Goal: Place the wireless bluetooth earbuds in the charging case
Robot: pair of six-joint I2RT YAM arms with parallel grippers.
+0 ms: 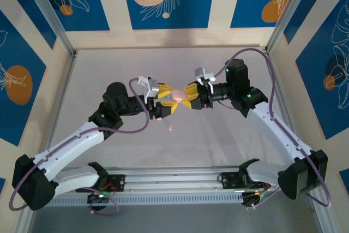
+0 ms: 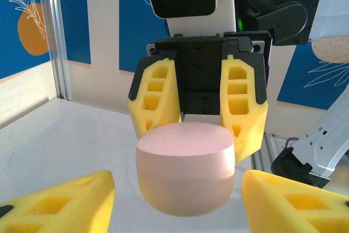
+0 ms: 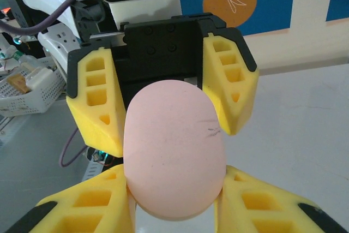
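Pink case (image 1: pixel 178 95) hangs above the middle of the worktop (image 1: pixel 218 145), between the left claw (image 1: pixel 170 97) and right claw (image 1: pixel 186 96). Left wrist: its own fingers (image 2: pixel 65 200) stand apart, either side of the case, not touching. Right wrist: its own fingers (image 3: pixel 92 205) are clamped on the case.

Robot lab cell — aluminium frame (image 2: pixel 54 36), printed panels (image 1: pixel 191 4).

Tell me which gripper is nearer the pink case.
Right. The right gripper is clamped on the case, fingers touching both sides. The left gripper faces it, open, straddling the case with a gap at each finger.
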